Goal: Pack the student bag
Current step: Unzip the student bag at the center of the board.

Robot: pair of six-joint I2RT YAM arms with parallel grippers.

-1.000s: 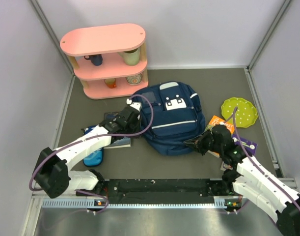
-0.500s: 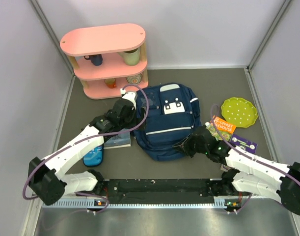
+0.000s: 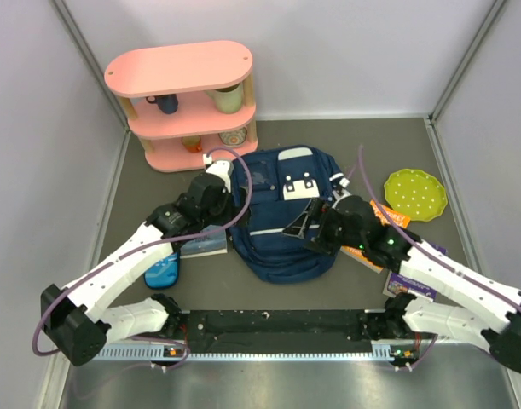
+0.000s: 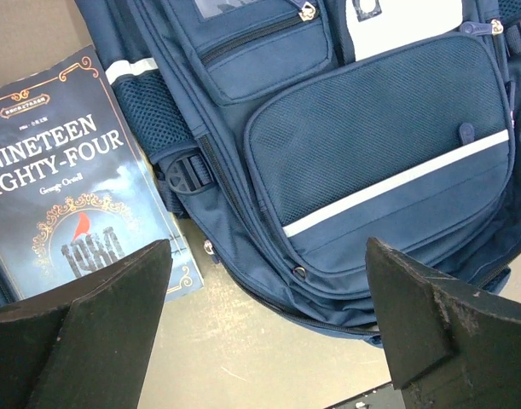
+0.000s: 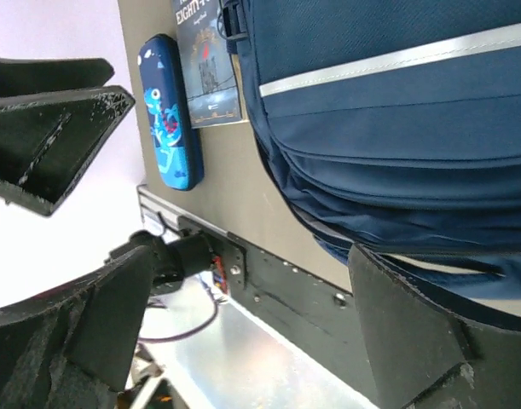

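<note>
- We see one student bag (image 3: 273, 247), three books (image 4: 64, 187), one pencil case (image 5: 168, 111) and one green plate (image 3: 415, 193) on the tabletop (image 3: 371, 145).
- We see the left hand (image 4: 264, 256) and the right hand (image 3: 309, 223) wide open, holding nothing.
- The bag lies mid-tabletop, just under both.

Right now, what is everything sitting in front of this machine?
navy blue fabric backpack: one, navy with white patches and stripes, table centre
dark blue paperback book: one, against the backpack's left side
bright blue pencil case: one, left of the book
pink three-tier shelf: one, far left
small cups and bowls: four, mixed colours, on the shelf's lower tiers
lime green dotted plate: one, far right
orange booklet: one, partly under the right arm
purple booklet: one, near right
left fingers: two, black, open
right fingers: two, black, open
</note>
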